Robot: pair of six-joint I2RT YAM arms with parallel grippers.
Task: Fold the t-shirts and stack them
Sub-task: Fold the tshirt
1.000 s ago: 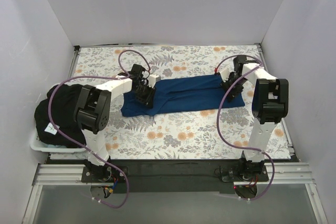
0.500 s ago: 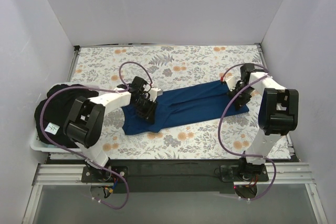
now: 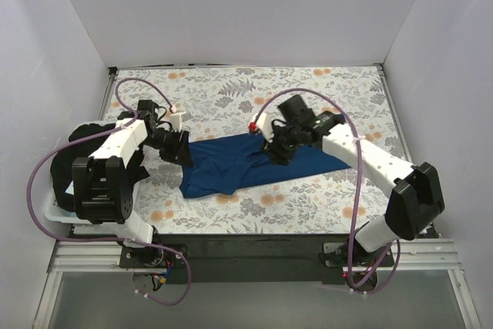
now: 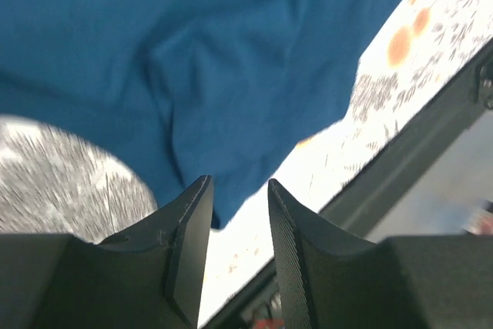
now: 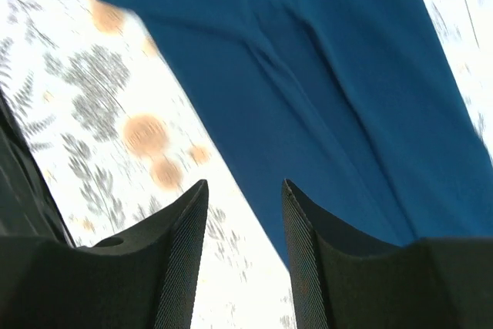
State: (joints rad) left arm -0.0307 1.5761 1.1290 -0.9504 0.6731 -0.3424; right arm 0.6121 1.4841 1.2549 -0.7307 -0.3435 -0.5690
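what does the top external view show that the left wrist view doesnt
Only the top external view shows the whole blue t-shirt laid out as a long strip, both arms, the right jaws above its middle, and a black t-shirt heaped in a white bin at the left edge. Only the left wrist view shows the left jaws up close: slightly apart, nothing between them, near a corner of the blue shirt. Both show that blue shirt lying on the floral cloth.
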